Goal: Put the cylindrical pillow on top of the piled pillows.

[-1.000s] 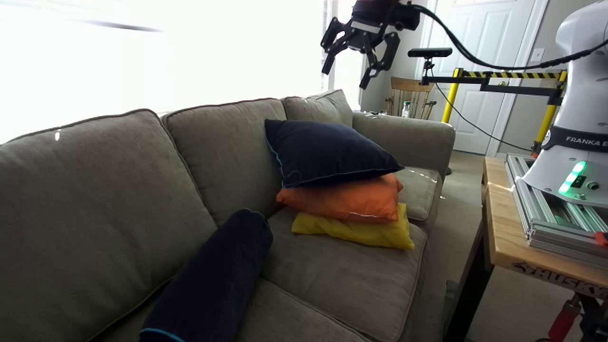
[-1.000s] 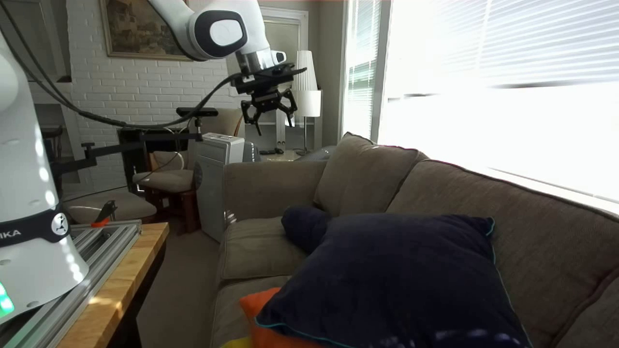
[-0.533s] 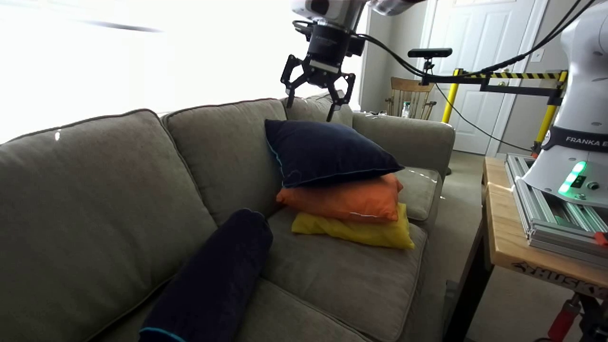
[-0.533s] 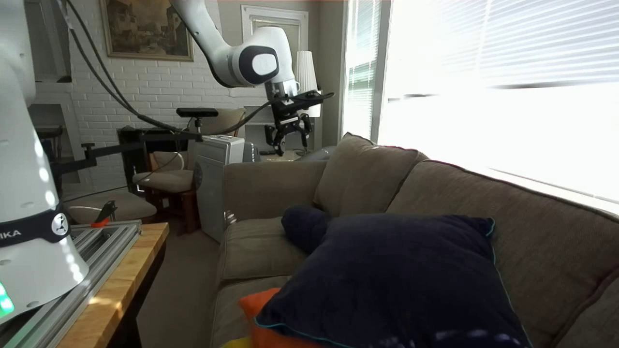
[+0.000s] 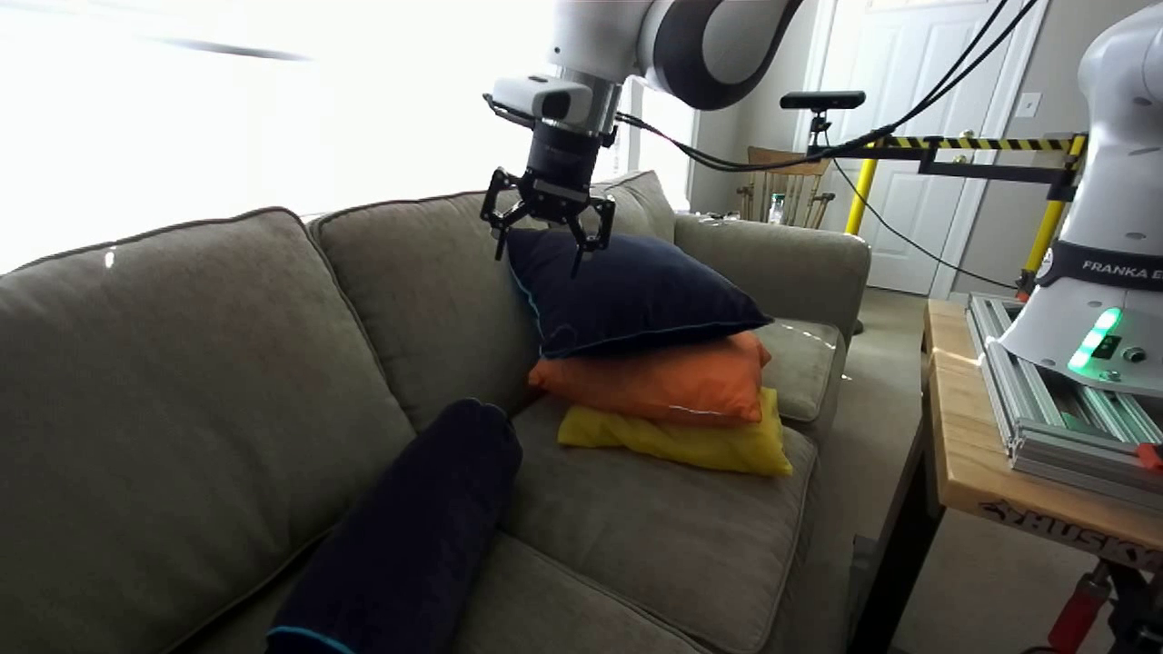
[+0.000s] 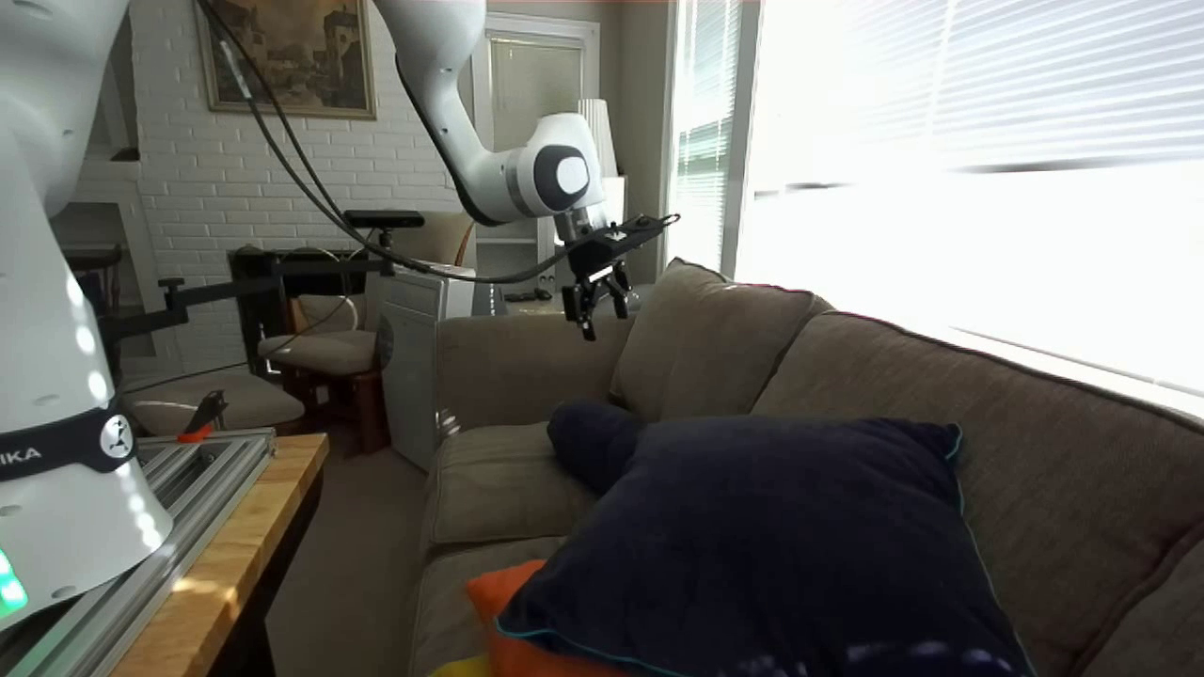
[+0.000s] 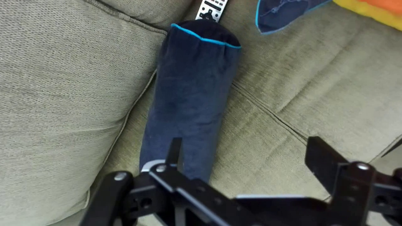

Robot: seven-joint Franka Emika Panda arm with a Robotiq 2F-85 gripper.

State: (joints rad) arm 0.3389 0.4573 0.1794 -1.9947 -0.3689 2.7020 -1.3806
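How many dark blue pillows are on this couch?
2: a square pillow atop the orange pillow, and a cylindrical pillow on the seat cushions. Another could be hidden behind these.

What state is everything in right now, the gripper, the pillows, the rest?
Gripper: open, empty.
Cylindrical pillow: lying on the sofa seat, not gripped.
Navy square pillow: tilted, uppermost of three stacked.
Orange pillow: in the middle, under the navy one.
Yellow pillow: lowest, on the seat.
Status light: lit green.
White door: looks shut.
Window blind: down over the upper part; glare hides the rest.
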